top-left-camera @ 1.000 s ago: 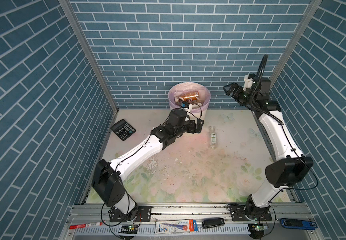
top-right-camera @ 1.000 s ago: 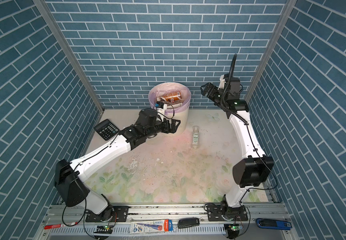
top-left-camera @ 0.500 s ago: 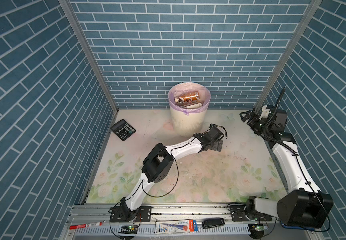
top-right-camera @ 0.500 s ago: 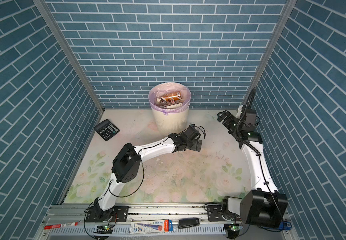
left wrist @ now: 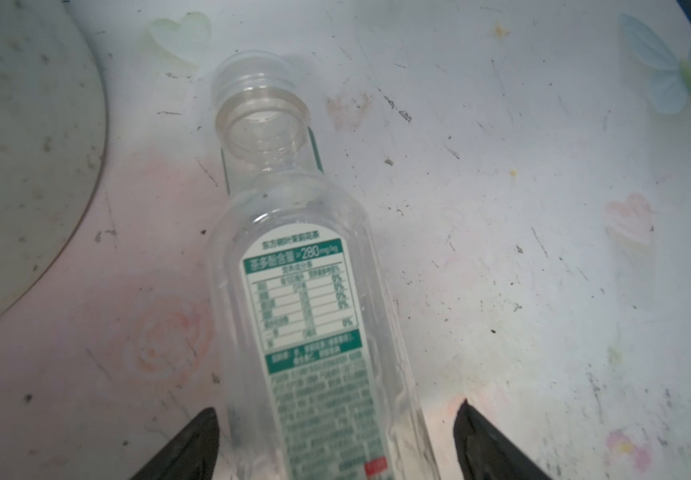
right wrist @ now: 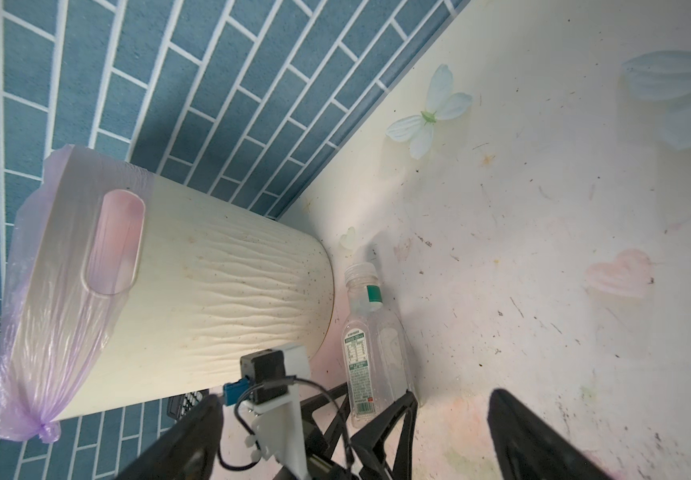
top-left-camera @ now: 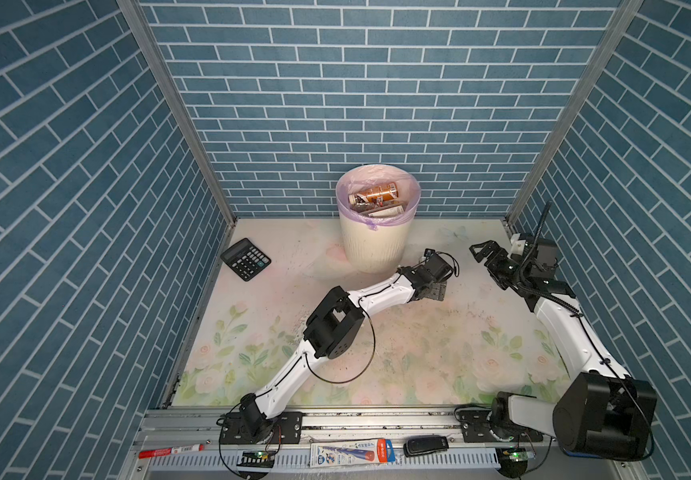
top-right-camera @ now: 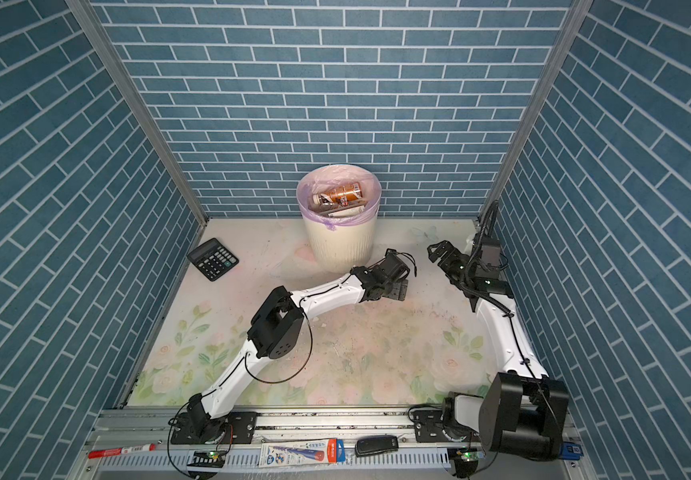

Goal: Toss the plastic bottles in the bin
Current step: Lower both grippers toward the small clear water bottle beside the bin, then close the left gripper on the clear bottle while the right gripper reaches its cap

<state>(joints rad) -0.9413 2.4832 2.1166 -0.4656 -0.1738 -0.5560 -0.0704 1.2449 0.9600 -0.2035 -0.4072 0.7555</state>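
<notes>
Bottle pickup looks like the step in hand. One clear bottle (left wrist: 306, 291), uncapped, lies flat on the tabletop (top-left-camera: 418, 353) with its green-and-white label facing up. It rests close to the foot of the bin (right wrist: 219, 291) but apart from it. The left arm stretches low across the middle because that is where the bottle lies; in both top views its wrist hides the bottle.

The left end effector (left wrist: 337, 409) straddles the bottle's lower body, one fingertip on each side, set crosswise to its length. That suits a grip across the narrow width rather than the ends. One tip sits almost against the plastic, while bare tabletop shows between the other tip and the bottle. I judge it released, not yet gripping.

The right end effector (top-left-camera: 486, 250) is spread wide and empty, held above the tabletop on the right and well apart from the bottle. That probably leaves the left arm room, and its camera looks onto both bin and bottle.

The bin stands at the back, its lilac bag folded over the rim. A brown-labelled bottle (top-left-camera: 375, 193) lies on top of its contents. A calculator (top-left-camera: 245, 258) sits far left and is no part of the job. Thin empty plastic may flex or slide when squeezed.
</notes>
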